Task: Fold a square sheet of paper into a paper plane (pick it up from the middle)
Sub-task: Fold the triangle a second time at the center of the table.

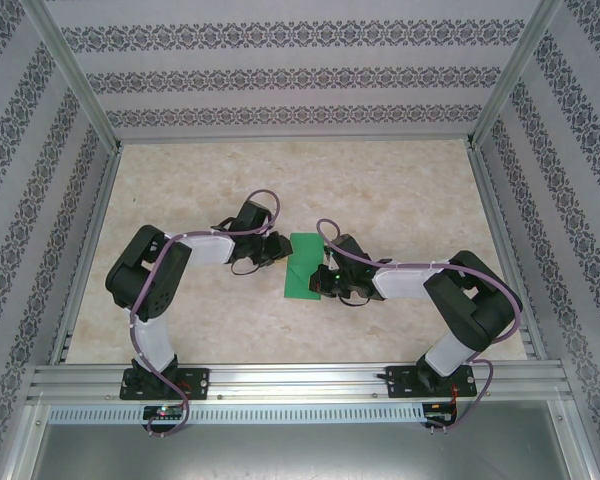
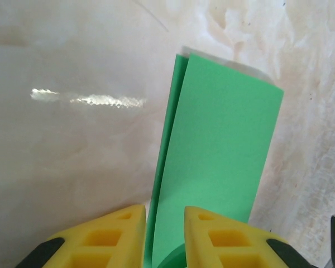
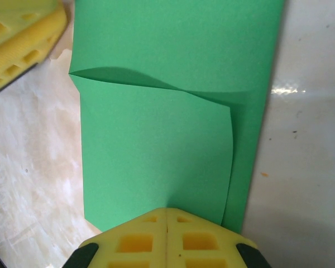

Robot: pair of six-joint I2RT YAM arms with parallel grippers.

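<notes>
– so, the right gripper (image 3: 166, 216)?
– fingers pressed together on the top flap of the square sheet of paper (image 3: 156, 145).
– and the left gripper (image 2: 164, 220)?
– fingers slightly apart, folded sheet beside them, not in their grip. it lies at the middle of the table (image 1: 400, 190).

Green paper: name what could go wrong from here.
1. The right gripper pinches a flap of the green paper that bows up unevenly; pressing it down now may set a crooked crease.
2. The left gripper has its fingers apart beside the paper's edge, so the sheet could slip or skew if the right pulls.
</notes>
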